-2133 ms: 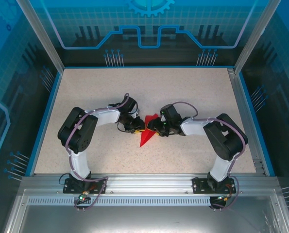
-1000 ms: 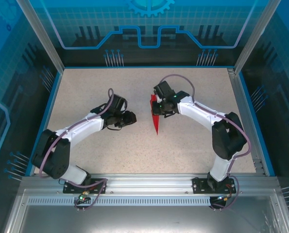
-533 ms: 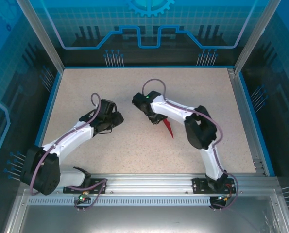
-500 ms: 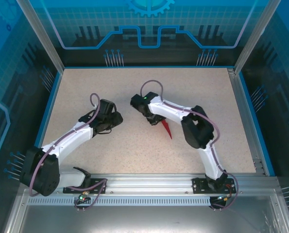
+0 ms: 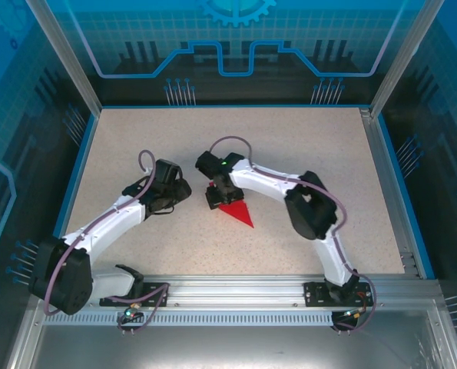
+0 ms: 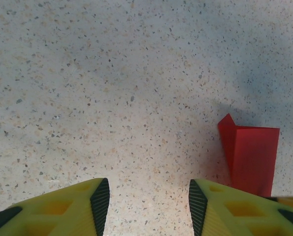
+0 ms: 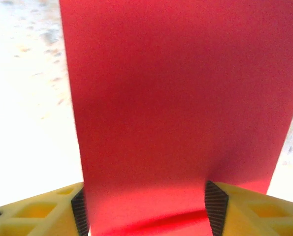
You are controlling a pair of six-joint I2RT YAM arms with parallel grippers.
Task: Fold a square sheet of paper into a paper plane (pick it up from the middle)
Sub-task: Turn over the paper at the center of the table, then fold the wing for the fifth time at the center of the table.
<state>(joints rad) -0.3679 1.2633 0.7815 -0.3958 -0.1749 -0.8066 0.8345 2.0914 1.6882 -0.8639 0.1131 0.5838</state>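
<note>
Right pincer point(image 5: 216, 197) swung left, open over the pointed red folded paper plane point(image 5: 238, 213); left pincer point(image 6: 145, 196) sits apart.

The right pincer point(image 7: 145, 204) is open above the paper plane point(image 7: 180, 108) with its two yellow fingers point(image 7: 43, 209), whose dark ribbed pads stand apart. The paper stretches forward from the pincer as a broad red band. Pale speckled desk point(image 7: 25, 93) lies beyond both sides.
</note>
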